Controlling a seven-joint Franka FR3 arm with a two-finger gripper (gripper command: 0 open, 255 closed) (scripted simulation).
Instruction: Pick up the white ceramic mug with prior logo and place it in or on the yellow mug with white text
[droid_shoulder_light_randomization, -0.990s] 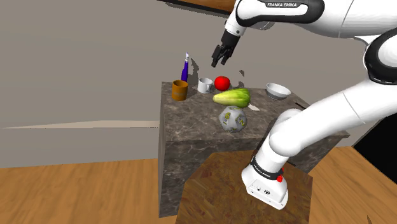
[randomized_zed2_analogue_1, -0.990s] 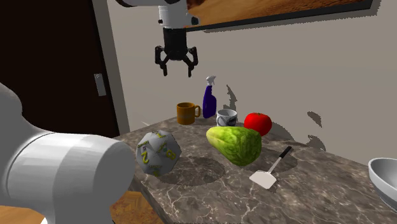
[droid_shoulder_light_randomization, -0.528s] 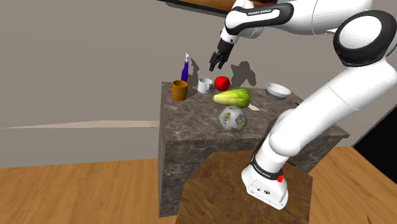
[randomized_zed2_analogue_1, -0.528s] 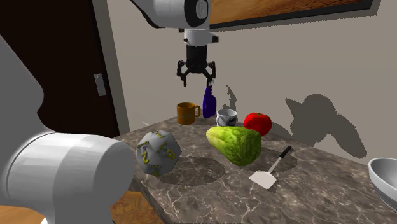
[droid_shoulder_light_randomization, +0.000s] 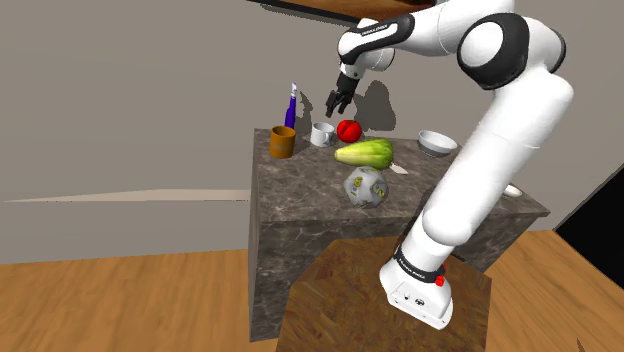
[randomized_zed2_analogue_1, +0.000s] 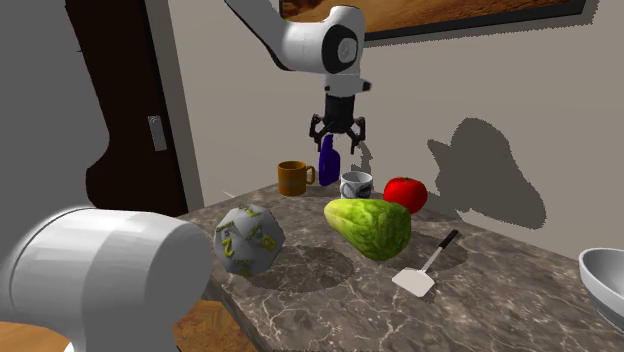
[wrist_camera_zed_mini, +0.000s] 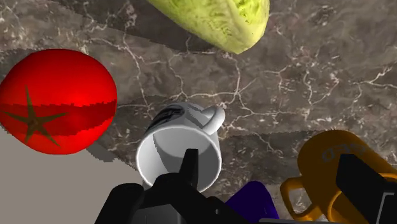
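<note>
jaws open wide above white mug (wrist_camera_zed_mini: 170, 147), upright, handle pointing away from tomato (wrist_camera_zed_mini: 54, 102)

Marble counter (randomized_zed2_analogue_1: 500, 290) bears white mug (randomized_zed2_analogue_1: 356, 185), orange mug (randomized_zed2_analogue_1: 292, 178), tomato (randomized_zed2_analogue_1: 405, 193), lettuce (randomized_zed2_analogue_1: 368, 227).

white mug (wrist_camera_zed_mini: 162, 156) with a dark logo; red tomato (wrist_camera_zed_mini: 56, 100) with a dark star; amber mug (wrist_camera_zed_mini: 334, 162); pale green lettuce (wrist_camera_zed_mini: 216, 19); dark surface (wrist_camera_zed_mini: 305, 83) veined white.

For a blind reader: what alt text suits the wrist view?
A white mug with a dark logo stands upright on a marbled countertop, seen from above past the open black fingers. A red tomato sits on one side, an orange mug on the other, a green lettuce nearby.
</note>
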